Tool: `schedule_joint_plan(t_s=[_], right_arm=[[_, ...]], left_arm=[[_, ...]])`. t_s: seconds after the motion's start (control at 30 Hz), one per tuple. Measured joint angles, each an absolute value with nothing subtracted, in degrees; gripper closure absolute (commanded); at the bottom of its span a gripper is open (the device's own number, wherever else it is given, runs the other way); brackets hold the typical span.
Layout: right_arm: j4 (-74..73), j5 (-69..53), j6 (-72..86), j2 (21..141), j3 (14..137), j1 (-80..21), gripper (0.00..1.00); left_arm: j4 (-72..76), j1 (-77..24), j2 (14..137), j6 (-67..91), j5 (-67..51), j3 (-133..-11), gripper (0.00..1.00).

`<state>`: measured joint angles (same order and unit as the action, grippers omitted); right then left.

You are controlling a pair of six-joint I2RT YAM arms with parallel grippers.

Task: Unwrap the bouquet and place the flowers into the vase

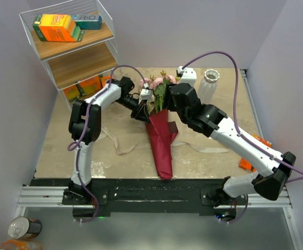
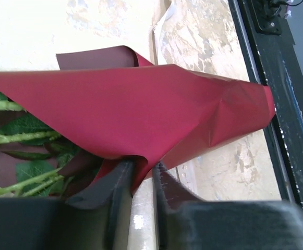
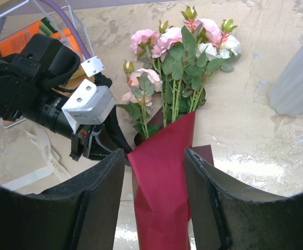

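The bouquet (image 1: 161,140) lies in the middle of the table, its dark maroon paper cone pointing at the near edge. The flowers (image 3: 177,57), pink and cream roses on green stems, stick out of its far end. My left gripper (image 2: 142,169) pinches a fold of the maroon paper (image 2: 141,109) at the cone's left edge, jaws nearly together. My right gripper (image 3: 154,153) is open and hovers well above the bouquet. The vase (image 1: 211,76), whitish with a wavy rim, stands upright at the back right, apart from both grippers. Loose cream ribbon (image 1: 122,147) lies on the table.
A wire and wood shelf (image 1: 75,54) with orange boxes stands at the back left. An orange packet (image 1: 247,164) lies at the table's right edge under the right arm. A black rail (image 1: 156,190) runs along the near edge. A tin can (image 1: 21,227) sits below the table, near left.
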<state>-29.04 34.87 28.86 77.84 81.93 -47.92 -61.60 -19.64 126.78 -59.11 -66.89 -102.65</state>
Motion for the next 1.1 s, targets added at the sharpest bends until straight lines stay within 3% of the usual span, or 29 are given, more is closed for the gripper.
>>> schedule_joint_plan(t_s=[0.03, 0.37, 0.43, 0.47, 0.53, 0.57, 0.6, 0.77, 1.1], right_arm=[[-29.0, 34.7, 28.9, 77.8, 81.9, -47.9, 0.48], [-28.6, 32.3, 29.1, 77.8, 81.9, -47.9, 0.5], [-28.6, 31.9, 29.1, 77.8, 81.9, -47.9, 0.49], [-28.6, 31.9, 29.1, 77.8, 81.9, -47.9, 0.49], [-28.7, 31.9, 29.1, 77.6, 81.9, -47.9, 0.48], [-28.6, 31.9, 29.1, 77.5, 81.9, -47.9, 0.47], [-28.6, 31.9, 29.1, 77.2, 81.9, -47.9, 0.46], [-28.5, 32.4, 29.1, 75.1, 81.0, -47.9, 0.42], [-28.6, 33.6, 29.3, 73.4, 78.6, -47.9, 0.41]], left_arm=[[-62.0, -19.6, 126.8, -59.3, -66.6, -102.7, 1.0], [-65.0, -19.7, 126.8, -56.1, -61.8, -113.3, 1.0], [-64.7, -19.7, 126.4, -54.2, -60.6, -115.9, 0.88], [-64.5, -19.7, 126.1, -53.3, -60.2, -116.5, 0.6], [-63.7, -19.7, 124.9, -51.5, -59.2, -116.9, 0.43], [-63.7, -19.7, 124.1, -50.0, -58.8, -116.9, 0.21], [-63.5, -19.8, 123.2, -48.6, -58.5, -116.9, 0.16], [-60.9, -20.8, 117.1, -43.1, -57.4, -114.0, 0.01], [-56.0, -18.4, 113.9, -39.6, -53.6, -105.0, 0.01]])
